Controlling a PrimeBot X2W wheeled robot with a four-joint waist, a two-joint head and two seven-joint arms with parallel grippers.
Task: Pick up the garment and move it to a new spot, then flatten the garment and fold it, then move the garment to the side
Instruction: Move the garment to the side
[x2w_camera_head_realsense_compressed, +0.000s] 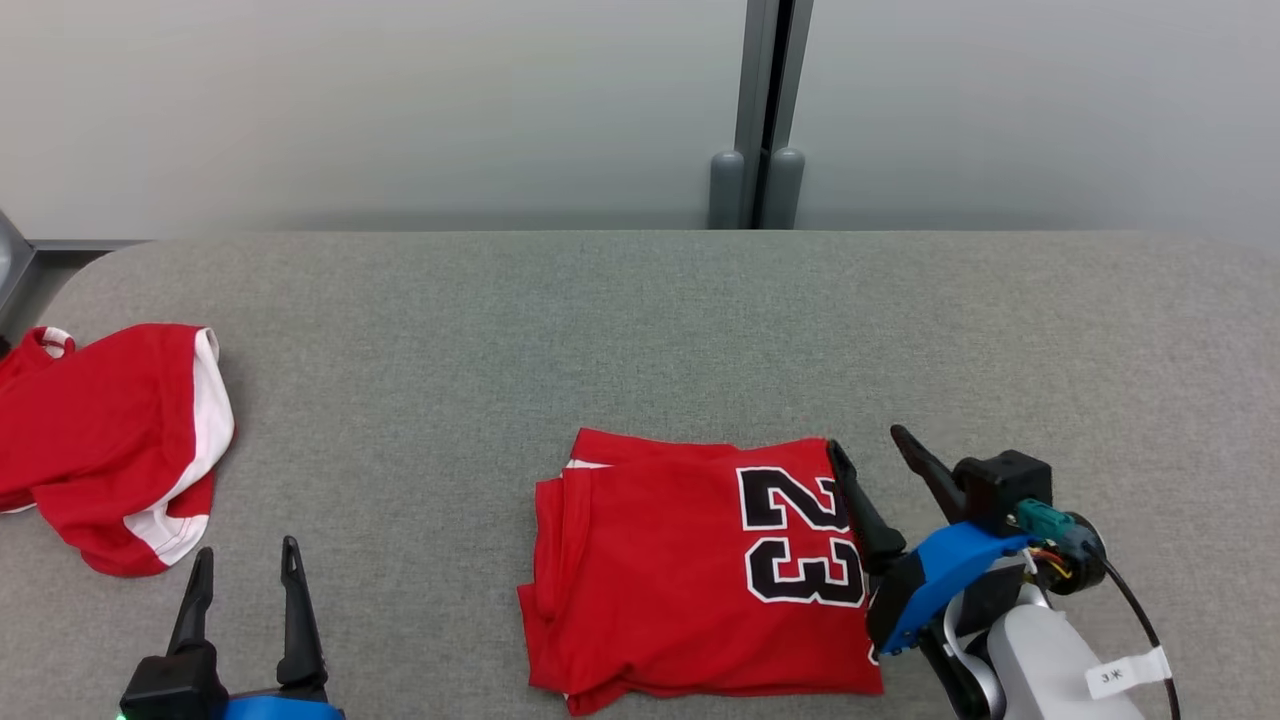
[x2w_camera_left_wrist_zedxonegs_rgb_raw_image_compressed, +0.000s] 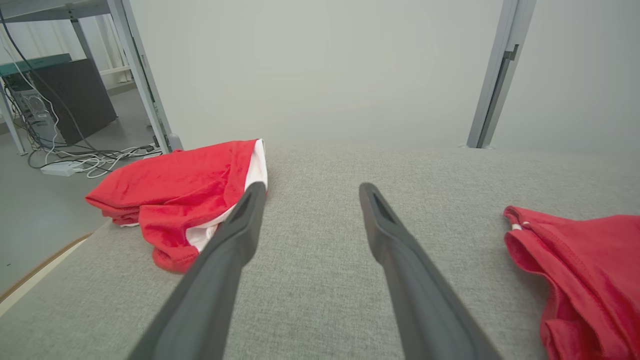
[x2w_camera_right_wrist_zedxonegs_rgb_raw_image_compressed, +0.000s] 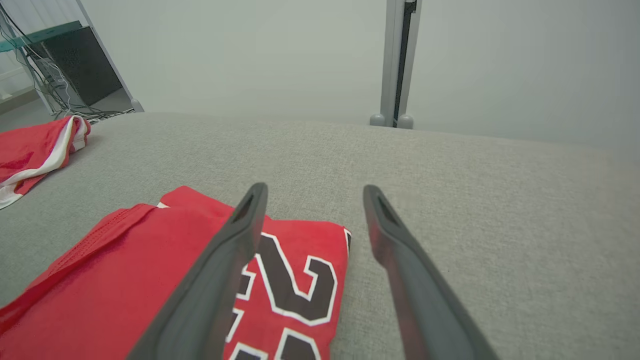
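At the far left we see a crumpled red garment with white trim (x2w_camera_head_realsense_compressed: 110, 440) lying on the grey fabric-covered table (x2w_camera_head_realsense_compressed: 640, 320), its left part cut off by the head view's edge. Just right of it, at the bottom edge, our left gripper (x2w_camera_head_realsense_compressed: 247, 548) points up the view, its two long dark fingers spread apart with nothing between them. In the left wrist view they hang over bare grey cloth. Near the table's front middle lies the folded red jersey with a black, white-edged 23 (x2w_camera_head_realsense_compressed: 660, 590), flat and roughly square. Our right gripper (x2w_camera_head_realsense_compressed: 866, 440) sits at the jersey's right edge, jaws released and empty: one finger lies over the red cloth beside the numerals, the other over bare table. Whether that finger touches the jersey we cannot tell. Behind, a grey upright post (x2w_camera_head_realsense_compressed: 765, 120) splits the pale wall
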